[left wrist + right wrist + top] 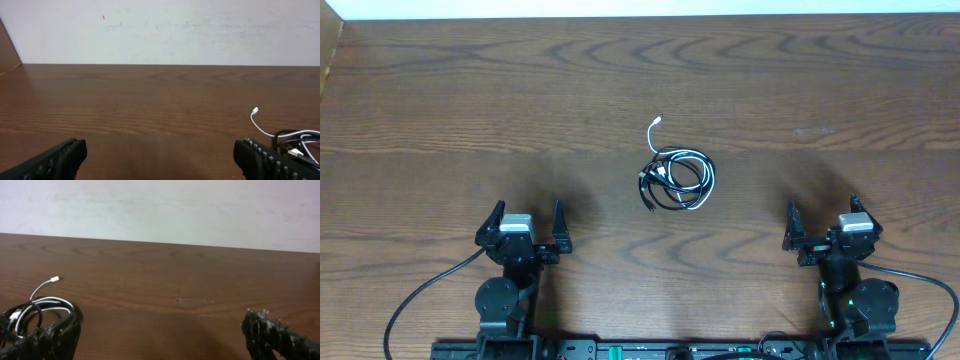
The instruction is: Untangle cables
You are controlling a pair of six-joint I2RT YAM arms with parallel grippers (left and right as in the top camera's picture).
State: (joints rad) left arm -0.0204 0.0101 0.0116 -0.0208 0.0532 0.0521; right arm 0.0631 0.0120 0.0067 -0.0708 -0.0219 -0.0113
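The cables [676, 177] lie in one tangled coil of black and white cords at the middle of the wooden table, a white plug end sticking out toward the back. My left gripper [527, 218] rests near the front left, open and empty, well left of the coil. My right gripper [823, 220] rests near the front right, open and empty, right of the coil. In the left wrist view the cables [296, 141] show at the right edge, beyond my left gripper [160, 152]. In the right wrist view the cables [35, 311] sit at the left, partly behind a finger of my right gripper [162, 330].
The wooden table [470, 110] runs to a pale wall at the back. Thick black wires [425, 290] trail from the arm bases along the front edge. A faint pale scuff [813, 130] marks the wood at back right.
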